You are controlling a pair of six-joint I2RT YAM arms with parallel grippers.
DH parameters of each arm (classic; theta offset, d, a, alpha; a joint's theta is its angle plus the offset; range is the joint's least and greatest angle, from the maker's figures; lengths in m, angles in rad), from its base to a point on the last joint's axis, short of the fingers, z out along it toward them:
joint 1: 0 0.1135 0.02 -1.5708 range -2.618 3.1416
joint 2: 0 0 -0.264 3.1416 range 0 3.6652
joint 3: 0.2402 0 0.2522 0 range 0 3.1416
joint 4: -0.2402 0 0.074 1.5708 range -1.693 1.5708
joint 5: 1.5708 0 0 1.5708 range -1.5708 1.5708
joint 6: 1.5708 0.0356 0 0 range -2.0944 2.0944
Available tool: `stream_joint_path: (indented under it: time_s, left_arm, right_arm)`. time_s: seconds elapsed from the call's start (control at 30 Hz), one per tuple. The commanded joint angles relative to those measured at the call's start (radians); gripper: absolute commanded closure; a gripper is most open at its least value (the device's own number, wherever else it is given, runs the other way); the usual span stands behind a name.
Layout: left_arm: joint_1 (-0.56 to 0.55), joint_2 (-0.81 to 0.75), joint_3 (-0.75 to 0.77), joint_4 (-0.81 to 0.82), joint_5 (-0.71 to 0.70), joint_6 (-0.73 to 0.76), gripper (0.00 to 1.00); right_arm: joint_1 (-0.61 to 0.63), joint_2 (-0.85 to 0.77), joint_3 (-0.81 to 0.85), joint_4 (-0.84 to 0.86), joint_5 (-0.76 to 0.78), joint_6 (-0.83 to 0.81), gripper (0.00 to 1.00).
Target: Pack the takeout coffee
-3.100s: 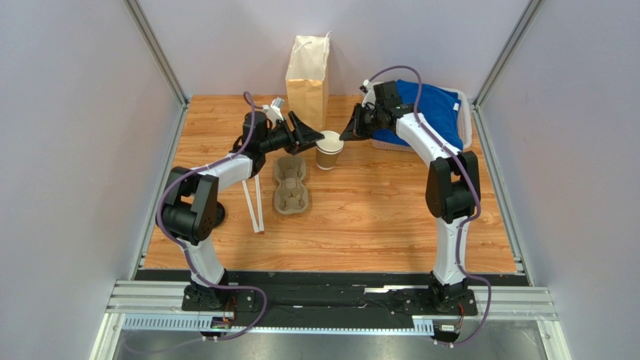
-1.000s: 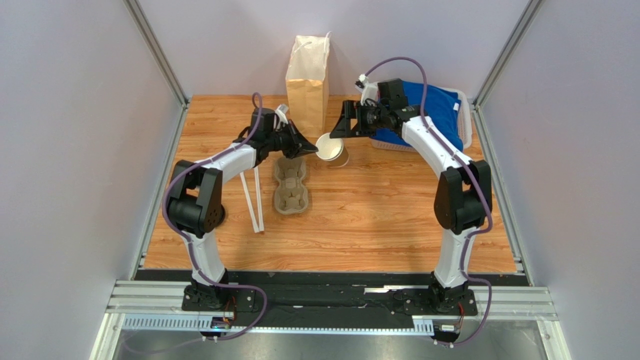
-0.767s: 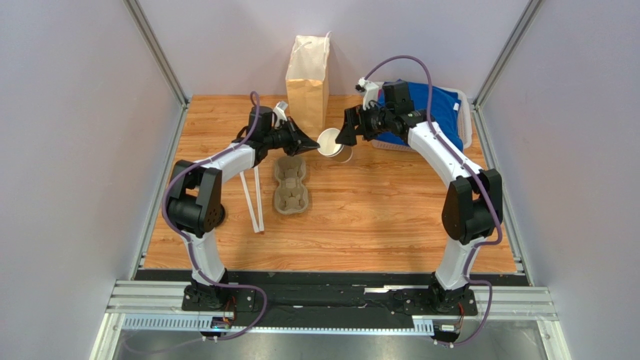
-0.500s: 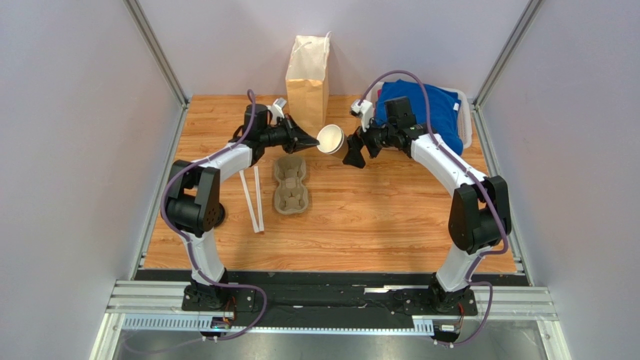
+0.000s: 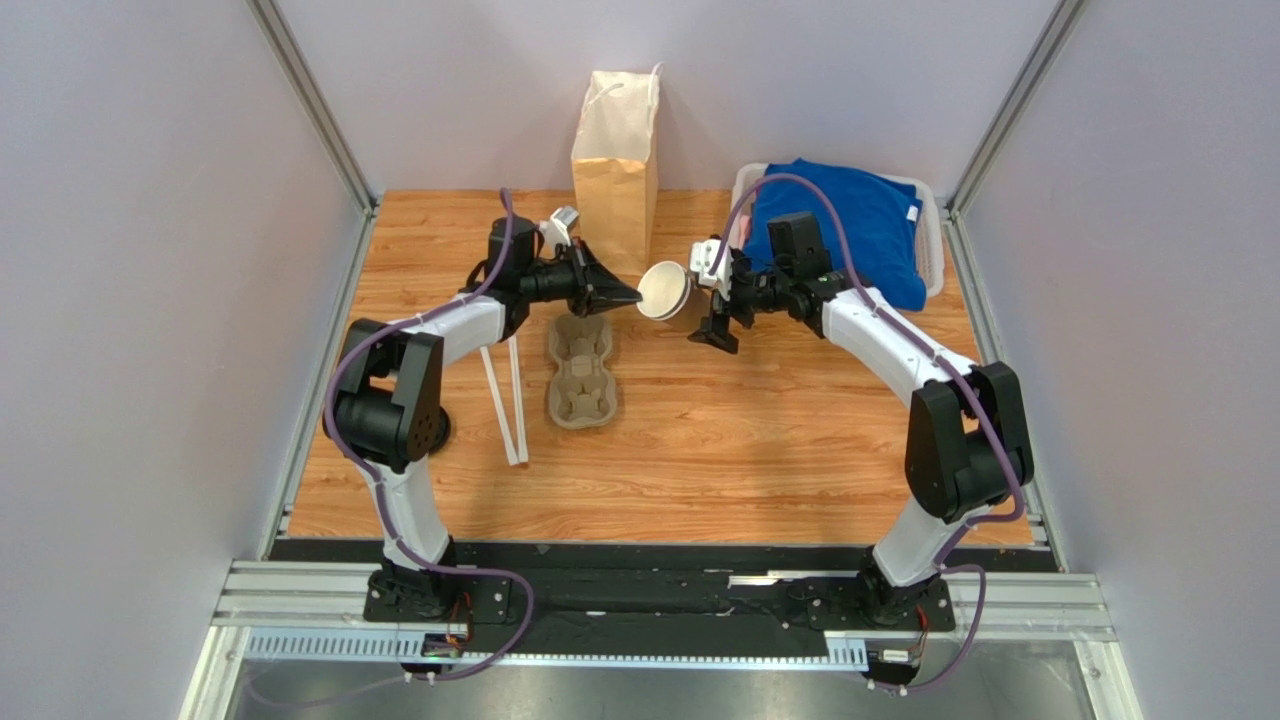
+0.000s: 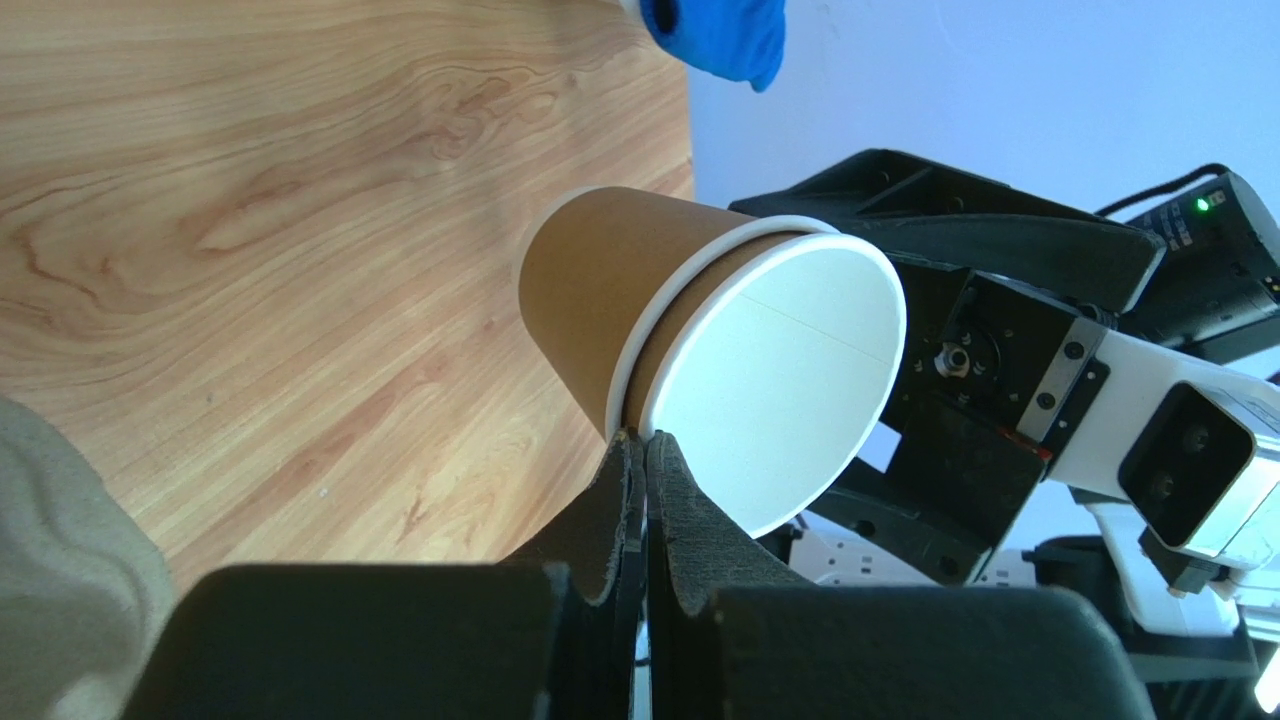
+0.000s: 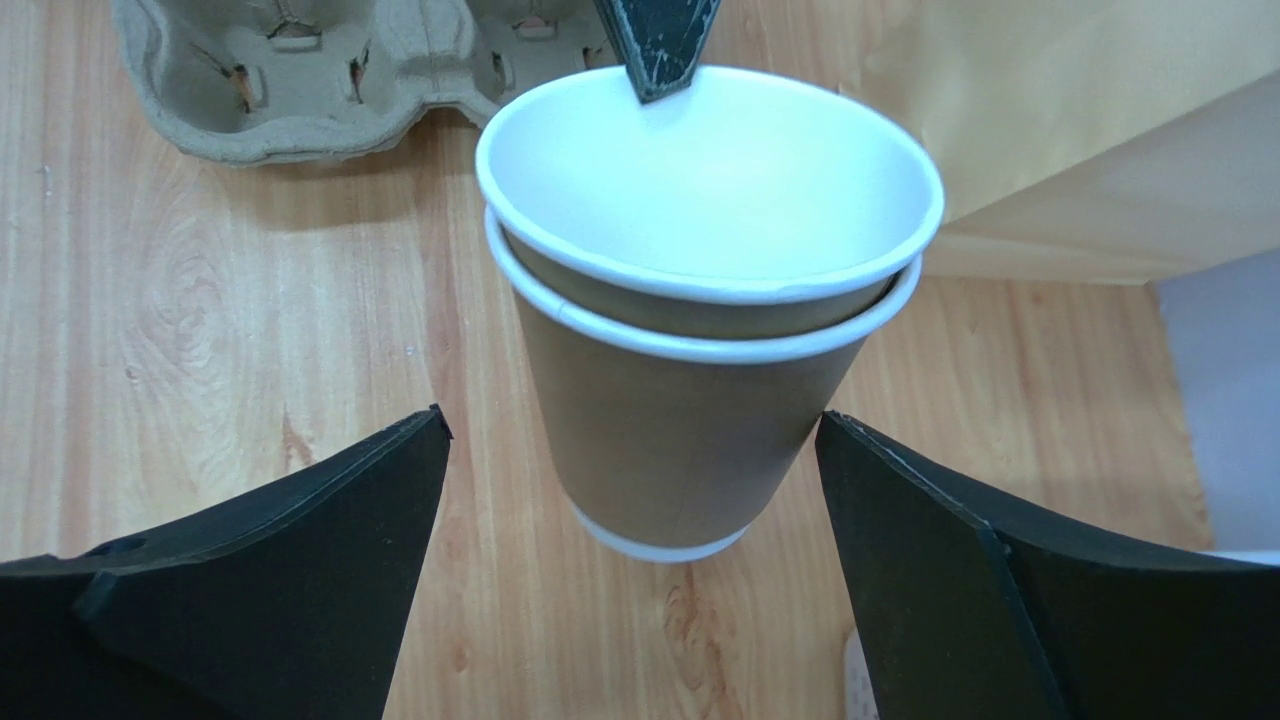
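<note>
Hovering above a grey-walled wooden tabletop, left fingers pinch nested cups; right fingers gape.

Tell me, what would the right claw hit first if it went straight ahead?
Likely the two nested brown paper cups, pinched by the rim in the left gripper, straight ahead of the right gripper's open fingers.

The left gripper pinches its fingers together on the lower rim of two nested brown paper cups, lidless, white inside, tipped with the mouth toward the camera; just behind them sits the black right arm; beneath lies the wooden table; a blue cloth shows at the top edge.
</note>
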Motion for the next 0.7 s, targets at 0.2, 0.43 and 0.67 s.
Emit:
stream_joint_path:
  time_s: [0.2,0.43,0.67]
  left_arm:
    - [0.008,-0.024,-0.056,0.149,0.082,-0.063,1.0]
    - [0.014,-0.027,-0.062,0.204,0.093,-0.115,1.0]
    - [0.021,-0.042,-0.088,0.267,0.108,-0.145,1.0]
  right_arm:
    - [0.056,0.016,0.02,0.098,-0.02,-0.066,0.04]
    - [0.058,0.037,0.03,0.088,-0.012,-0.043,0.11]
    - [0.059,0.071,0.065,0.053,0.002,-0.021,0.21]
